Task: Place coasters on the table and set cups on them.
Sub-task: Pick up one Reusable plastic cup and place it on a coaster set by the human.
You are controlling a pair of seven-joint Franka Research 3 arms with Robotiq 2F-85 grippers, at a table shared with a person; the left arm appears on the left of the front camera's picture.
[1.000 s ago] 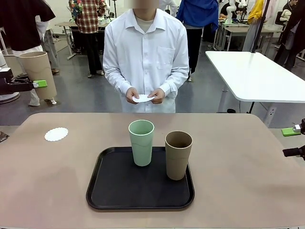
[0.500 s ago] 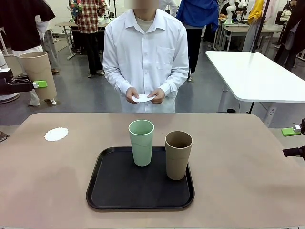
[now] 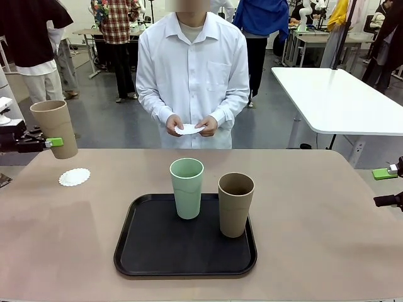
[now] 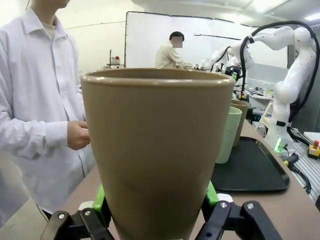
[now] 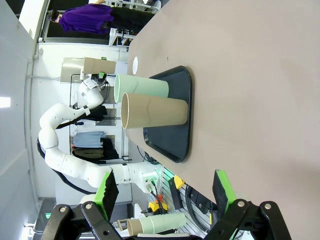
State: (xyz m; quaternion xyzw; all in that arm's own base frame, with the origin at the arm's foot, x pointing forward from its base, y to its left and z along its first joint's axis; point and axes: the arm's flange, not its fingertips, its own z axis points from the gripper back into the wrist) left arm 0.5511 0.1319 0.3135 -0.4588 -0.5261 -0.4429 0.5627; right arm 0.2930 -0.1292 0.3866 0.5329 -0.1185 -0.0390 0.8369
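Observation:
My left gripper (image 3: 45,143) is shut on a tan-brown cup (image 3: 55,128) and holds it upright in the air, just above and behind a white lacy coaster (image 3: 74,177) on the beige table (image 3: 315,239). From the left wrist, the held cup (image 4: 157,150) stands between the green pads (image 4: 99,199). A mint green cup (image 3: 187,187) and a second tan cup (image 3: 235,204) stand on the black tray (image 3: 157,251). The person holds more white coasters (image 3: 189,129) in both hands. My right gripper (image 3: 385,187) hangs open at the table's right edge, its jaws (image 5: 165,195) holding nothing.
A white-topped table (image 3: 340,100) stands behind at the right. The person stands at the far edge, in the middle. Other people stand farther back. Bare tabletop lies to the left and right of the tray.
My left gripper has come down with the tan cup, from high at the left edge to just above the coaster. The right gripper, the tray's cups and the person's hands have stayed put.

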